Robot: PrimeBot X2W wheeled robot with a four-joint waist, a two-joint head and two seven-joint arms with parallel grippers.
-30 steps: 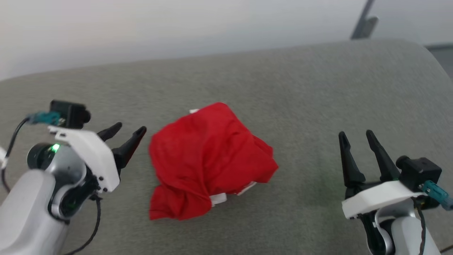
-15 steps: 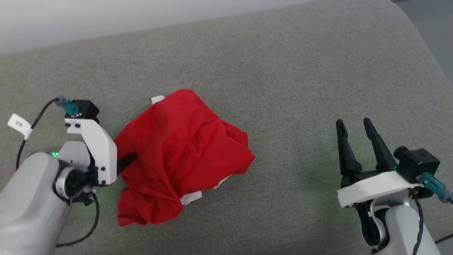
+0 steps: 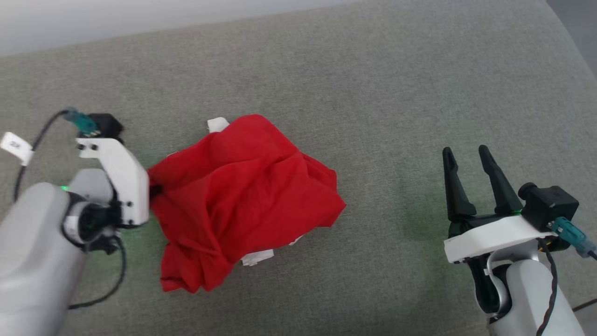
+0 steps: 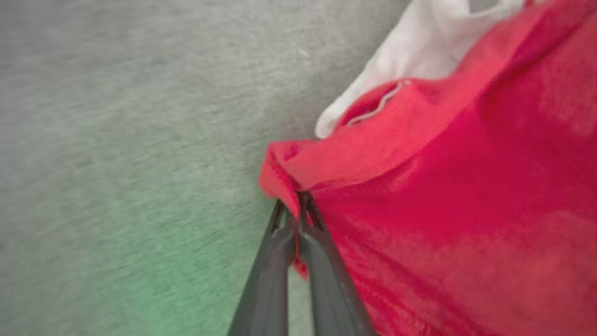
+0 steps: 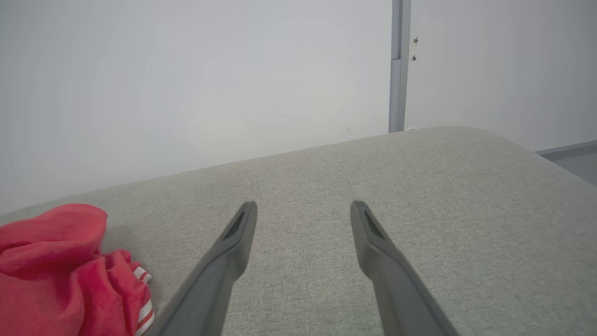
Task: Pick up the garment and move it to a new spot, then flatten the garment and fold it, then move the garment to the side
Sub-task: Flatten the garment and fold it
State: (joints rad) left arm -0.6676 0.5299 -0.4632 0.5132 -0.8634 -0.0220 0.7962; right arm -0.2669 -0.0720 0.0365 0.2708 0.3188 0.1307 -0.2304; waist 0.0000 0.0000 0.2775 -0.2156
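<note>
Bare indoor room: grey upholstered cushion (image 3: 373,70), plain white wall (image 5: 186,70).

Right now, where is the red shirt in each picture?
Head view: the garment lies crumpled a little left of centre.
Left wrist view: the garment covers the right side, and the left gripper pinches its edge.
Right wrist view: the garment sits in the bottom left corner.
Shared landmark: the grey cushion that it lies on.
</note>
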